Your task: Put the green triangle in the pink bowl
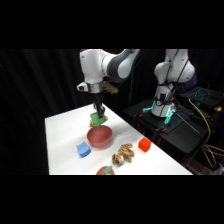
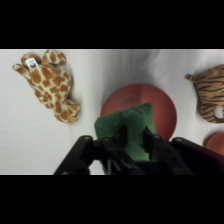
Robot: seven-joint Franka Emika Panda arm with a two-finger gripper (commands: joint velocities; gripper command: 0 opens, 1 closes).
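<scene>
One green triangle was clamped between the closed fingers of the gripper, held up off the bench and just above the back rim of the pink bowl. In the wrist view the bowl sat right behind the block, so I'd guess it was being carried high to clear the rim before a drop. Not quite centred though; releasing there might have clipped the edge. Everything else stood apart from the bowl: blue block, red block, giraffe toy and tiger toy, so nothing blocked the way in.
</scene>
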